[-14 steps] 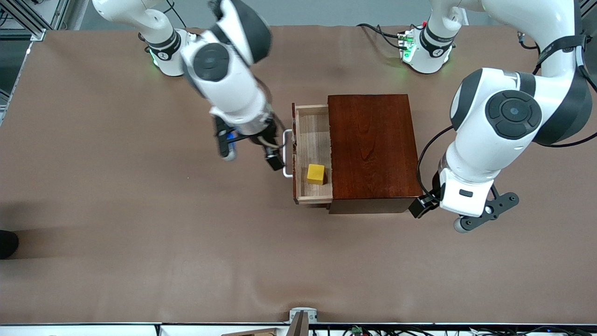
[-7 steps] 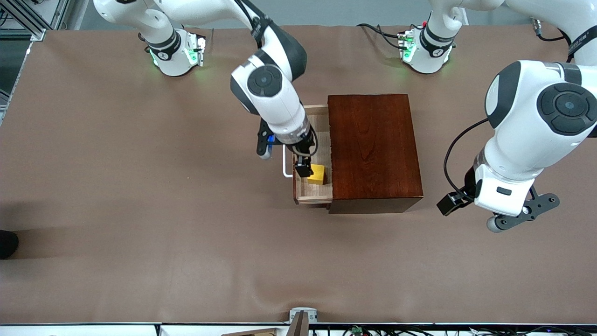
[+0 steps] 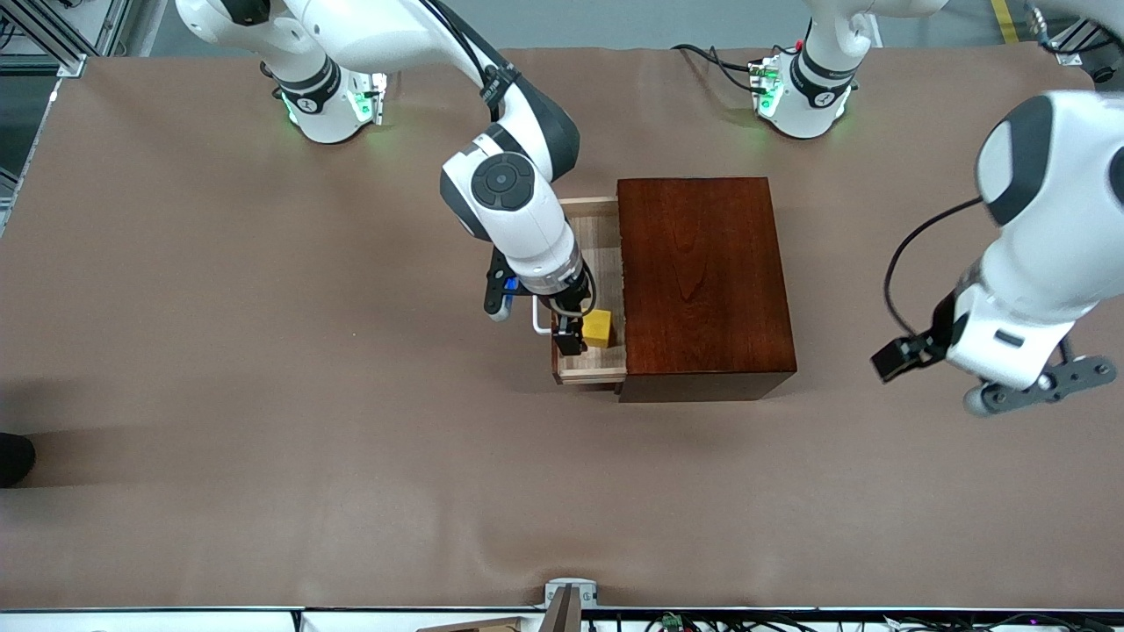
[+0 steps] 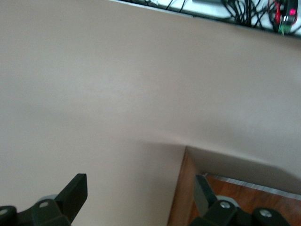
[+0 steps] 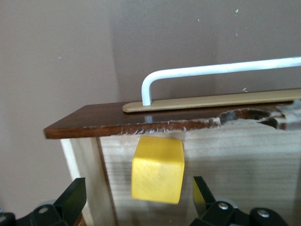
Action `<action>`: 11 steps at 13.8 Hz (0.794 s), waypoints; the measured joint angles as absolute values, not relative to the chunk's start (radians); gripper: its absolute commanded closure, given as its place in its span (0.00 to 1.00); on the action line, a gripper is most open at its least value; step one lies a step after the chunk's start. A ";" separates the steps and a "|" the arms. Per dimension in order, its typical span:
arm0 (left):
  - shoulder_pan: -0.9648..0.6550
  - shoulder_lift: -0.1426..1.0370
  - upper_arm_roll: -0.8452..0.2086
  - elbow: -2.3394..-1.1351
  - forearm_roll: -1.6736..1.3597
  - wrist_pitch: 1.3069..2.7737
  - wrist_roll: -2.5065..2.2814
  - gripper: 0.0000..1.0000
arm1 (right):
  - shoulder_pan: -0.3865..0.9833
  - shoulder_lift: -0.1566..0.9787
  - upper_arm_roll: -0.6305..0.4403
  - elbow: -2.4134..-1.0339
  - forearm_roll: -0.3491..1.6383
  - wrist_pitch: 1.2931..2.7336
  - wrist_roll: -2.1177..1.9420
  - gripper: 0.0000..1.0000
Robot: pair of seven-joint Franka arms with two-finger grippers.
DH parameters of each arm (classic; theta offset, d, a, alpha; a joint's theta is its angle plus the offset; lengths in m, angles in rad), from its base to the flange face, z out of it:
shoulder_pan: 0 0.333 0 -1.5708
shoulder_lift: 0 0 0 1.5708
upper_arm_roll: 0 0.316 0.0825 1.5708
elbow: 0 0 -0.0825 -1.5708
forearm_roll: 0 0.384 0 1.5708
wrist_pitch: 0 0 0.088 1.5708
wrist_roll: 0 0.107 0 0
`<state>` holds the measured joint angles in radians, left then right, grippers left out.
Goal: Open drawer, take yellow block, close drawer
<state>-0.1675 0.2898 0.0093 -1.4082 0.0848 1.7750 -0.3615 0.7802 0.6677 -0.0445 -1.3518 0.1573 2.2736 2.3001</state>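
Lowering further, the right gripper (image 3: 577, 338) is still above the yellow block (image 3: 598, 328), fingers spread (drawer (image 3: 590, 290) pulled out); the left gripper (image 3: 931, 373) is moving away with fingers apart.

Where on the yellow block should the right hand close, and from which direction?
Come straight down from above: the yellow block sits in the open drawer, so only its top is free. Close the right hand, already open above it, on its two flat side faces, probably mid-height.

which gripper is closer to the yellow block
Right. The right gripper is above the open drawer, fingers open, still coming down toward the yellow block. The left gripper hangs open over the table past the wooden box, toward the left arm's end.
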 measured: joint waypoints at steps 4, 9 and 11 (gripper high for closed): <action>-0.135 0.131 0.009 -1.577 0.078 1.772 -0.204 0.00 | 0.784 0.692 -0.043 -1.351 0.153 2.302 2.300 0.00; -0.122 -0.007 0.006 -1.649 0.076 1.660 -0.096 0.00 | 0.784 0.709 -0.043 -1.350 0.153 2.338 2.300 0.00; -0.114 -0.029 0.000 -1.641 0.045 1.606 -0.096 0.00 | 0.785 0.724 -0.042 -1.350 0.153 2.345 2.300 0.00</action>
<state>-0.1144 -0.0294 -0.0002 -1.6414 0.0450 1.6060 -0.0955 0.7849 0.7243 -0.0422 -1.3503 0.1534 2.3446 2.3001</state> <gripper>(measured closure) 0.000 0.000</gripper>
